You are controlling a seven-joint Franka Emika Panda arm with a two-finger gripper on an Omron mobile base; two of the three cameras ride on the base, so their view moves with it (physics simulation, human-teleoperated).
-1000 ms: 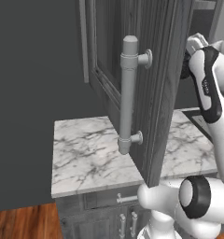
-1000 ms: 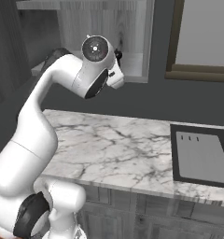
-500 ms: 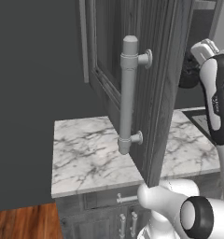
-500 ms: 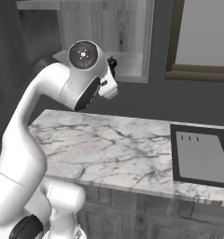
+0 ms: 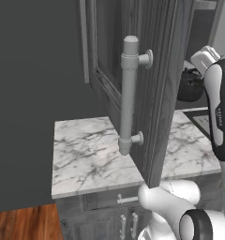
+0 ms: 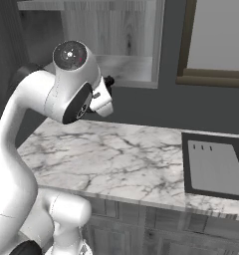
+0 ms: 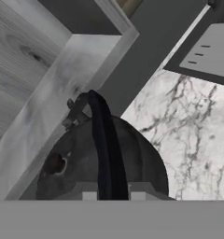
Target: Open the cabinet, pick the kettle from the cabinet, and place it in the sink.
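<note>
Here the cabinet (image 5: 156, 70) stands with its dark wood-grain door swung wide toward the camera in the left base view, so the door edge and the long light-grey bar handle (image 5: 129, 93) rise in the near middle of that picture. Behind the door, to the right, the kettle (image 5: 190, 84) shows as a small round black body just beside the white arm, above the marble desk (image 5: 86, 154).

In the hand view the kettle (image 7: 100, 163) lies right under the camera, its arched black handle (image 7: 104, 144) running straight up the middle between two light-grey pads at the bottom edge. The gripper (image 7: 110, 196) is closed tight on that handle, holding the kettle. The kettle's body overlaps the pale front edge of the cabinet's shelf (image 7: 62, 107) on the left and the veined marble desk on the right; whether it rests on the shelf or hangs clear of it I cannot tell.

In the right base view the arm bends up and over, its wrist (image 6: 99, 97) near the open cabinet's lower front edge. The sink (image 6: 213, 167), a black basin with a light-grey drainboard panel, sits far to the right in the desk, well apart from the kettle.
</note>
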